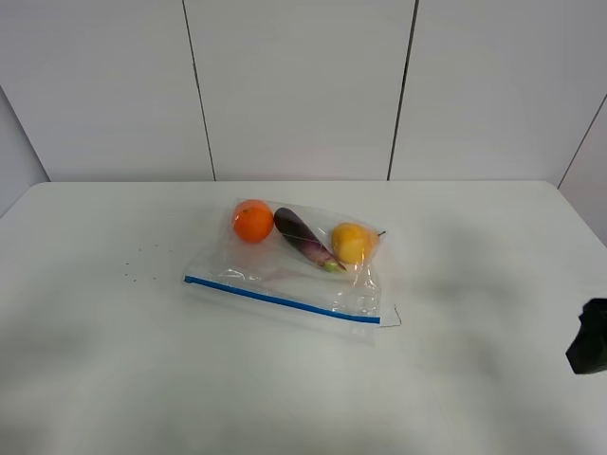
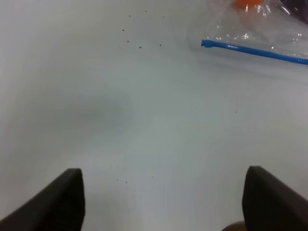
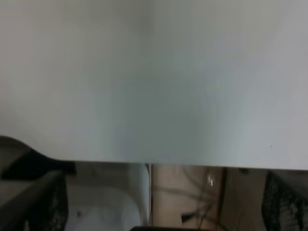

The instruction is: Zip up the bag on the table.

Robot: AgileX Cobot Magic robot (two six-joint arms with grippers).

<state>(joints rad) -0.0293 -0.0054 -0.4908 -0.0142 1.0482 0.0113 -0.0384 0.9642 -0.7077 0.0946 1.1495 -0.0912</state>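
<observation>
Fruit and an eggplant sit sealed off from nobody yet: the bag (image 1: 294,261) lies flat near the middle of the table (image 1: 114,360), its blue zipper strip (image 1: 282,300) running along the edge nearest the room's front, slanting from the left end down toward the right. An orange (image 1: 253,221), a purple eggplant (image 1: 303,237) and a yellow pear crowd the far side of the clear plastic, away from the strip.

Neither arm has reached the work. The left gripper (image 2: 163,202) hangs over bare tabletop with its jaws spread wide and nothing between them; the strip's left end (image 2: 207,44) shows well ahead of it and off to one side. The right gripper (image 3: 159,202) also appears spread, its two fingers at opposite margins of its wrist view, and it looks past the table's edge rather than at the bag (in the overhead view only a dark corner (image 1: 588,338) of that arm shows at the right margin, well apart from the bag).

Done well, the approach would probably have one gripper pin an end of the strip so the floppy plastic cannot slide, while the other pinches the track and runs along it. Whether the strip carries a slider tab cannot be told from here.
</observation>
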